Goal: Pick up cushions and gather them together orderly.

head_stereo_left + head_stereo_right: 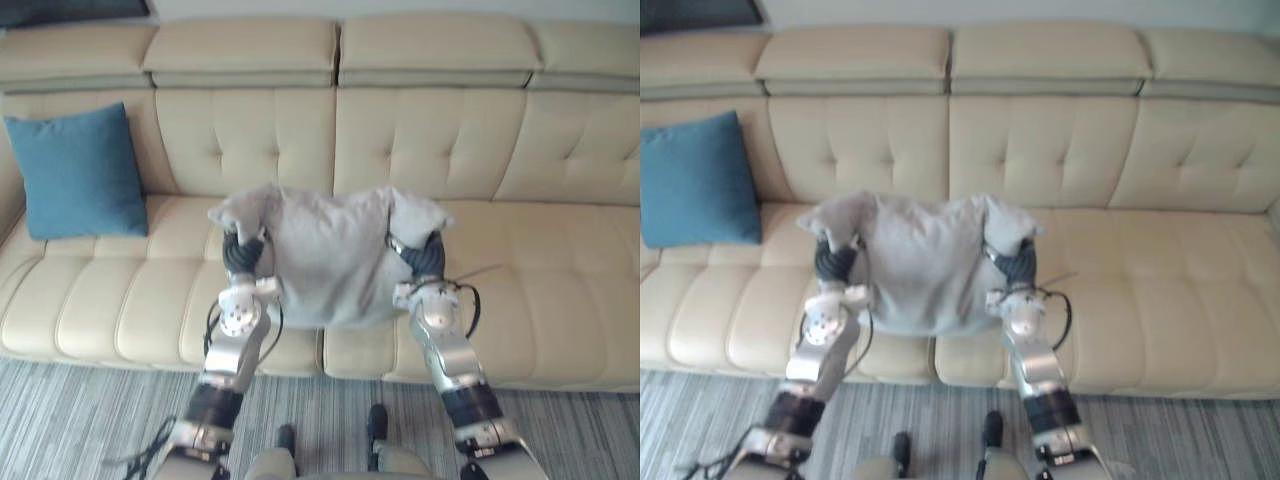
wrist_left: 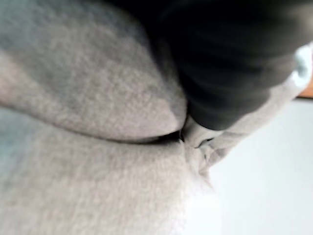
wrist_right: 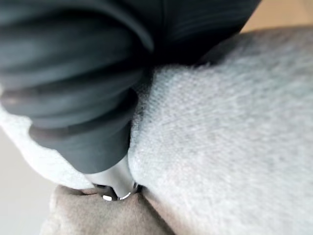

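Observation:
A grey cushion [image 1: 330, 265] hangs in front of me over the middle of the sofa seat, held up between both hands. My left hand [image 1: 243, 255] presses into its left side under a raised corner, and my right hand [image 1: 422, 258] presses into its right side. The left wrist view has the dark cover [image 2: 230, 63] sunk into grey fabric [image 2: 88, 171]. In the right wrist view the cover [image 3: 83, 98] likewise pushes into the cushion [image 3: 225, 147]. A blue cushion [image 1: 80, 172] leans upright against the backrest at the sofa's far left.
The cream tufted sofa [image 1: 560, 270] spans the whole width, with bare seat to the right of the grey cushion and between the two cushions. A grey striped rug [image 1: 70, 420] lies in front of the sofa.

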